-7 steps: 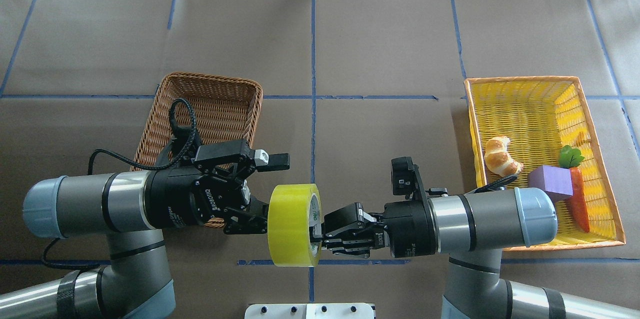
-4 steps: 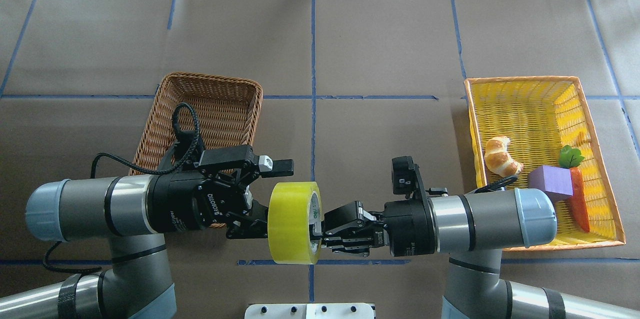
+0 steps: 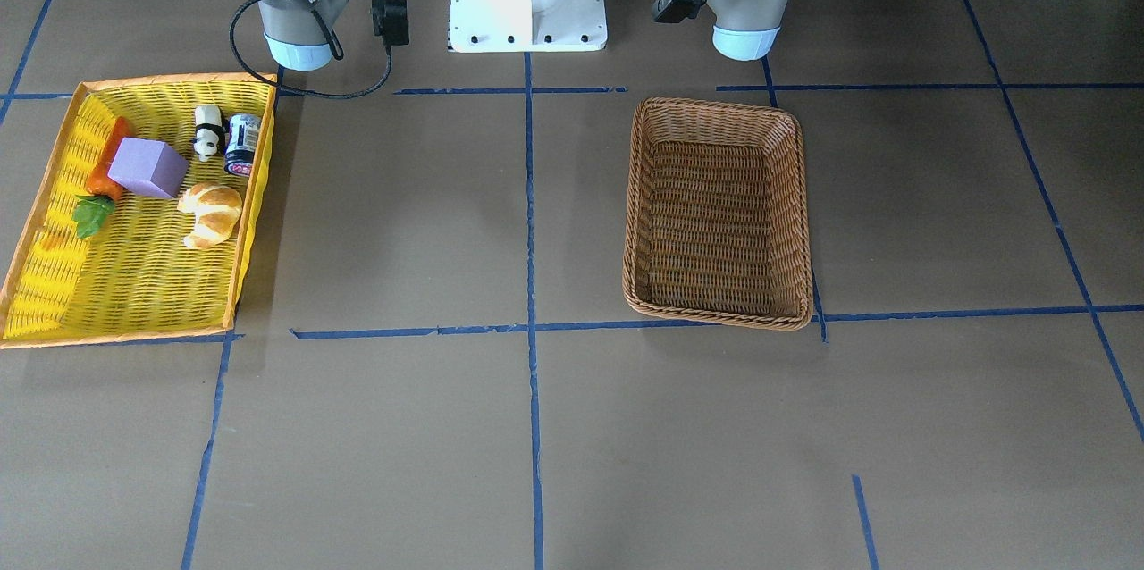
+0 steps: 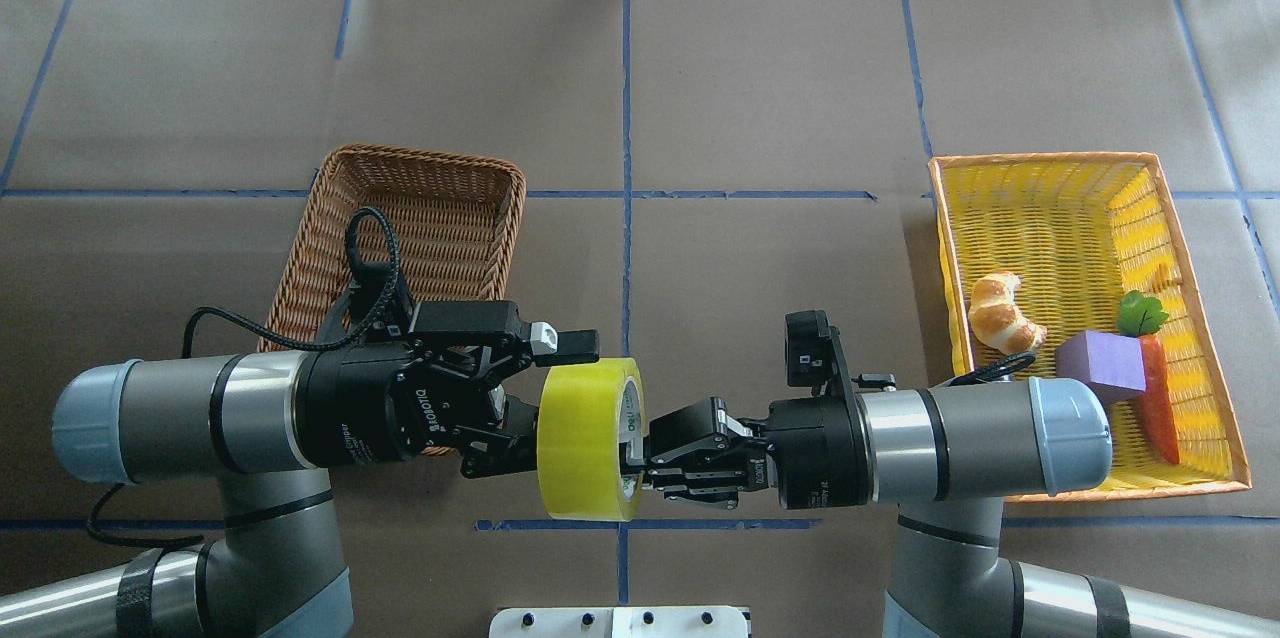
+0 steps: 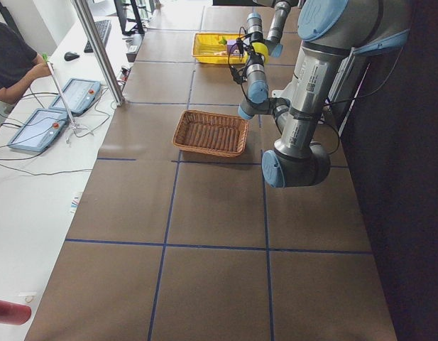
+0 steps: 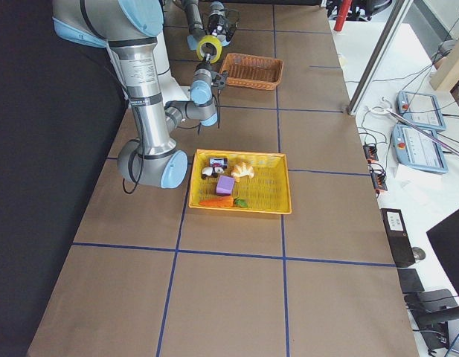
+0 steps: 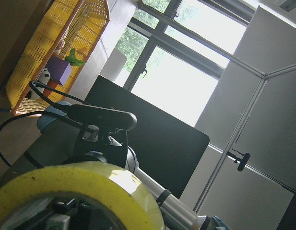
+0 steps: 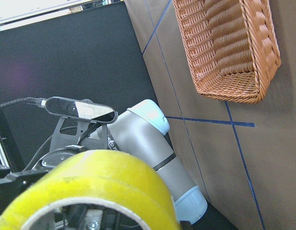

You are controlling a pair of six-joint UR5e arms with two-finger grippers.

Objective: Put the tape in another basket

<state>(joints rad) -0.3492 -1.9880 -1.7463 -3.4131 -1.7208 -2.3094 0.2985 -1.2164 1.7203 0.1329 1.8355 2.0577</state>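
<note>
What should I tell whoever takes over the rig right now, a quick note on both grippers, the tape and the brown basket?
The right gripper is shut on the tape, pinching the roll's wall at the core; the roll hangs on edge in the air between the arms.
The left gripper is open, with its fingers at the roll's other side and not closed on it.
The brown wicker basket is empty, on the table by the left arm.
Done: tape is out of the yellow basket.
Left, likely: left closes, right releases, left carries the tape over the wicker basket and drops it in.
</note>
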